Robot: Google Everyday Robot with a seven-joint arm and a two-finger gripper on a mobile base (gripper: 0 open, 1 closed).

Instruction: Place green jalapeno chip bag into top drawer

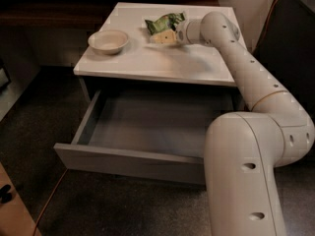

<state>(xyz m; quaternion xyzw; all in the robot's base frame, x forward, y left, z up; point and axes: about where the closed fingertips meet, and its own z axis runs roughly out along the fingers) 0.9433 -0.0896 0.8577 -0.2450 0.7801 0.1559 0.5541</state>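
The green jalapeno chip bag [164, 22] lies wrinkled at the back of the white cabinet top [147, 58], near the middle. My gripper [165, 37] is at the bag's front edge, low over the top and touching or nearly touching the bag. My white arm reaches to it from the right. The top drawer [129, 162] is pulled far out towards the camera. Its grey inside [147, 127] holds nothing that I can see.
A beige bowl [109, 40] stands on the left part of the cabinet top. My arm's large white base joint [246, 181] stands at the drawer's right front corner. A dark wall or cabinet [290, 38] is at the right. Dark carpet lies around.
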